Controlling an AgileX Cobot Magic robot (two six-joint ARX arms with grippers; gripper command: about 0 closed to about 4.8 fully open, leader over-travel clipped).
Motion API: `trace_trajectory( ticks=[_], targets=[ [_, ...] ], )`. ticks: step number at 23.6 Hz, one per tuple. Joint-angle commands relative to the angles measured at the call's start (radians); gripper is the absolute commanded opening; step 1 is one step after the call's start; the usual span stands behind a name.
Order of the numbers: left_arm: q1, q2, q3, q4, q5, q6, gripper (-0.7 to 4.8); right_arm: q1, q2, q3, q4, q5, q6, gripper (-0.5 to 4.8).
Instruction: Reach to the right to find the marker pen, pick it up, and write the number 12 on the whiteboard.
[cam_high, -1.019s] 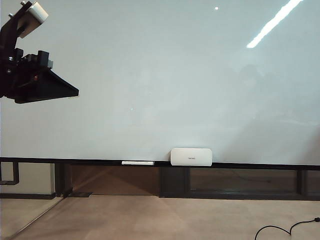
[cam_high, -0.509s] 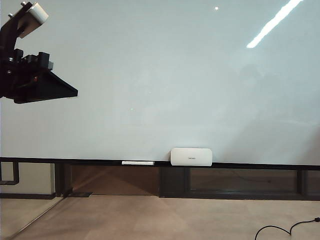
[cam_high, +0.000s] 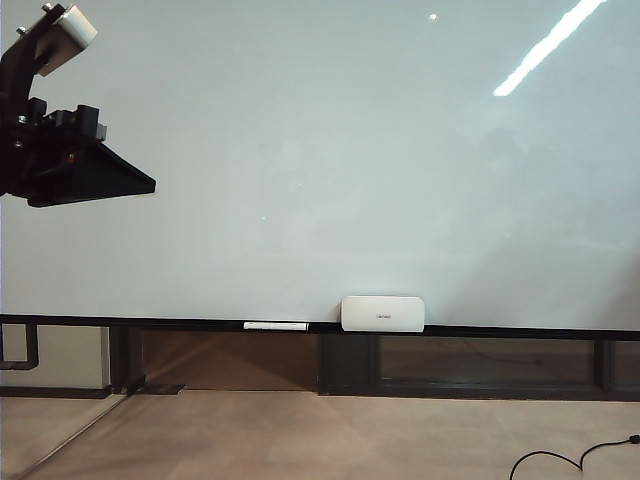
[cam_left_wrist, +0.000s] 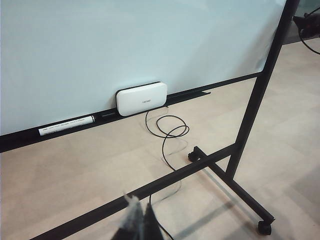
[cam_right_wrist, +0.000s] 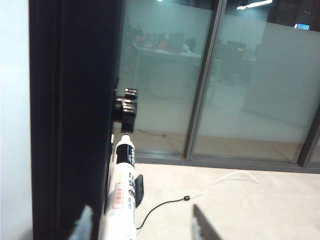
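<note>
The whiteboard (cam_high: 330, 160) fills the exterior view, and its face shows only light reflections; the number 12 is out of view. The marker pen (cam_right_wrist: 122, 195), white with a black band, stands upright against the board's black side frame (cam_right_wrist: 75, 125) in the right wrist view. My right gripper (cam_right_wrist: 141, 220) is open around the pen, with one finger (cam_right_wrist: 82, 225) by the frame and the other well clear of it. That gripper does not appear in the exterior view. My left gripper (cam_high: 140, 183) hangs at the upper left before the board, and its fingers (cam_left_wrist: 150, 220) are shut on nothing.
A white slim stick (cam_high: 275, 325) and a white rounded box (cam_high: 382, 313) rest on the dark ledge (cam_high: 500, 330). A black knob (cam_right_wrist: 125, 107) sticks out of the frame above the pen. The stand's wheeled legs (cam_left_wrist: 240, 190) and a cable (cam_left_wrist: 167, 135) lie on the floor.
</note>
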Motion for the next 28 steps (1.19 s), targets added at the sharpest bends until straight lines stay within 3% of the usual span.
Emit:
trace_trajectory(
  ticks=[1, 6, 11, 28],
  targets=[
    [0.000, -0.002, 0.004, 0.009, -0.003, 0.001, -0.05, 0.000, -0.005, 0.005, 0.016, -0.001, 0.001, 1.92],
    [0.000, -0.002, 0.004, 0.009, -0.003, 0.001, -0.05, 0.000, -0.005, 0.005, 0.016, -0.001, 0.001, 1.38],
    [0.000, -0.002, 0.004, 0.009, -0.003, 0.001, -0.05, 0.000, -0.005, 0.005, 0.016, -0.002, 0.001, 1.15],
    [0.000, -0.002, 0.004, 0.010, -0.004, 0.017, -0.05, 0.008, -0.005, 0.005, -0.020, -0.016, -0.007, 1.49]
  ],
)
